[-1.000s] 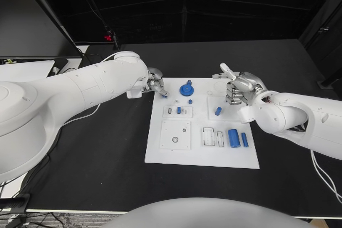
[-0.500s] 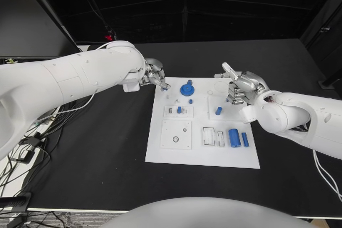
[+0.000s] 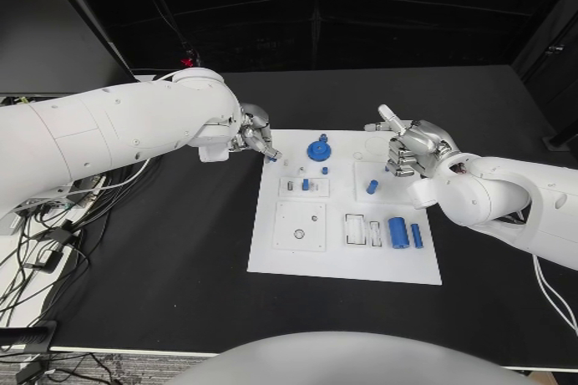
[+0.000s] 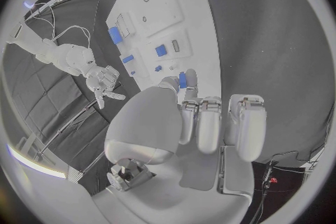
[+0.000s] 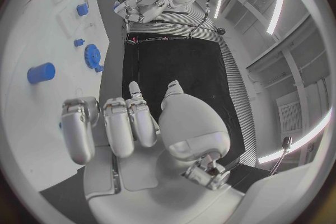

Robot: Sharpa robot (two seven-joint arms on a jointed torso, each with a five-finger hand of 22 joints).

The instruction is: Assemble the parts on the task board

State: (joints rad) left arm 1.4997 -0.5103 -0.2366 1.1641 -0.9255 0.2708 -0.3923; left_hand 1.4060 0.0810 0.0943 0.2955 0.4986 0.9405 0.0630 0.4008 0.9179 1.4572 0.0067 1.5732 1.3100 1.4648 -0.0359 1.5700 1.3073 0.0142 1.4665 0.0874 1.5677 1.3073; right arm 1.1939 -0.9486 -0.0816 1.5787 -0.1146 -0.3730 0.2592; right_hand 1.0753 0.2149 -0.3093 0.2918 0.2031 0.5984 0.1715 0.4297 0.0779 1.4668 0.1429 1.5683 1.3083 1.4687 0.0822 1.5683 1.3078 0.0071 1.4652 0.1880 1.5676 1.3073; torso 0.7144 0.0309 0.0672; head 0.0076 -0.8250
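On the near half of the white board [image 3: 343, 264], a large blue cylinder [image 3: 397, 230] lies beside a thinner blue bar [image 3: 414, 235], with 2 pale slotted holders [image 3: 360, 230] just to their left. Further left sits a square white block [image 3: 299, 227] with a dark hole in it.

Midway up the board, a small blue peg [image 3: 305, 184] stands in a little fixture, and another short blue piece [image 3: 372, 186] lies on a raised square near the right hand [image 3: 412, 149]. That hand hovers over the board's far right corner with its fingers curled in together and the thumb sticking up; nothing shows in its grasp in the right wrist view.

Toward the far edge stands a blue gear [image 3: 318, 149] with a knob on top. The left hand [image 3: 256, 138] is at the board's far left corner, pinching a small blue part [image 4: 183, 79] between thumb and fingertips, clearest in the left wrist view.
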